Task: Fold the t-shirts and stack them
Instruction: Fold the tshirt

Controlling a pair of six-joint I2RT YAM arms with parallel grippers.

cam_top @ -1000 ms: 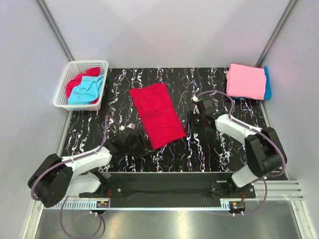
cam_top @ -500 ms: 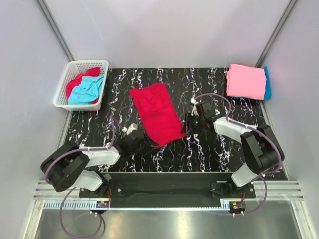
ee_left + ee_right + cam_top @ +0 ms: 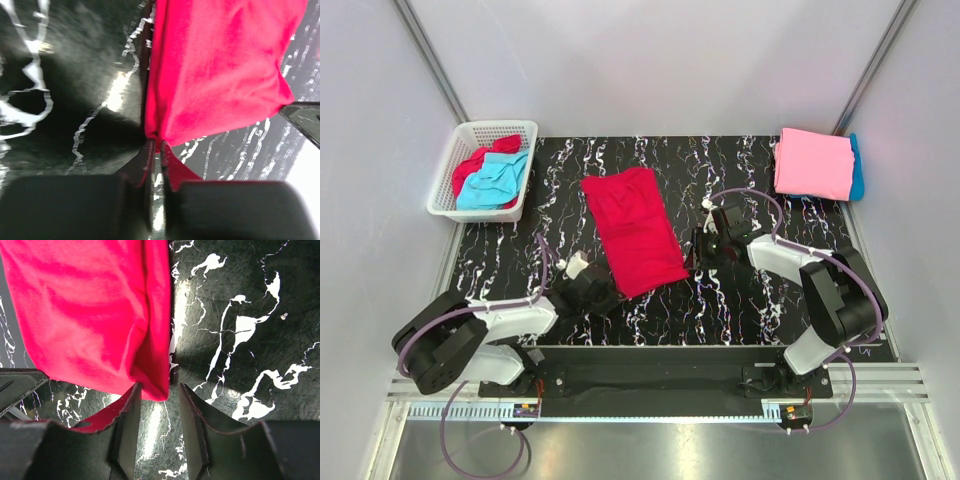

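Crimson shirt point(image 3: 634, 232) lies lengthwise far-left to near-right; left gripper point(image 3: 156, 148) pinches it, right gripper point(image 3: 159, 391) agape

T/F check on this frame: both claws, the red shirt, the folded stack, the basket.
1. The left claw is pinched on a corner of the red t-shirt. True.
2. The right claw is clamped shut on that shirt. False: its jaws stand apart around a corner.
3. The pink t-shirt lies on a turquoise t-shirt. True.
4. The white basket is empty. False: it holds crumpled red cloth and turquoise cloth.
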